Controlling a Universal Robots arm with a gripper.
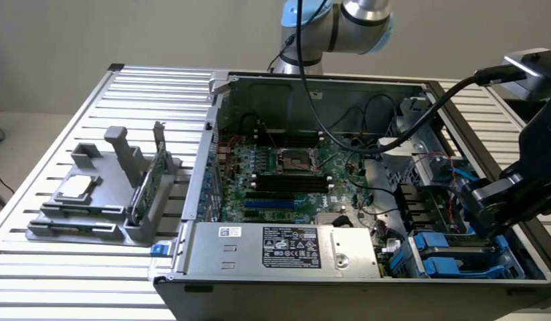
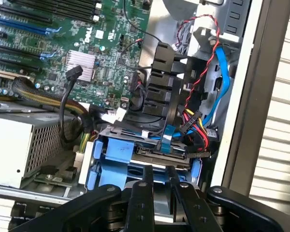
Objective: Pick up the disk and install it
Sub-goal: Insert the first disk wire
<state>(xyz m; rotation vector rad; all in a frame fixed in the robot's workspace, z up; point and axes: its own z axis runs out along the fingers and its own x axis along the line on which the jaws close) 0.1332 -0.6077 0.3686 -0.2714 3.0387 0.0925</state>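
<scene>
Where the one disk [image 2: 117, 151] lies in the case's [image 1: 347, 304] bay, the gripper [image 2: 159, 170] is over its blue carrier with two fingers [image 2: 144, 193] part open.

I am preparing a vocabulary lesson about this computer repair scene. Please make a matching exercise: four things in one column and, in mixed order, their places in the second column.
Things
1. hand
2. power supply
3. silver chip
4. processor socket

Places
A. on the grey holder, outside the case
B. middle of the motherboard
C. over the blue drive bay
D. inside the case, against its near wall

Pairs: 1-C, 2-D, 3-A, 4-B
</scene>
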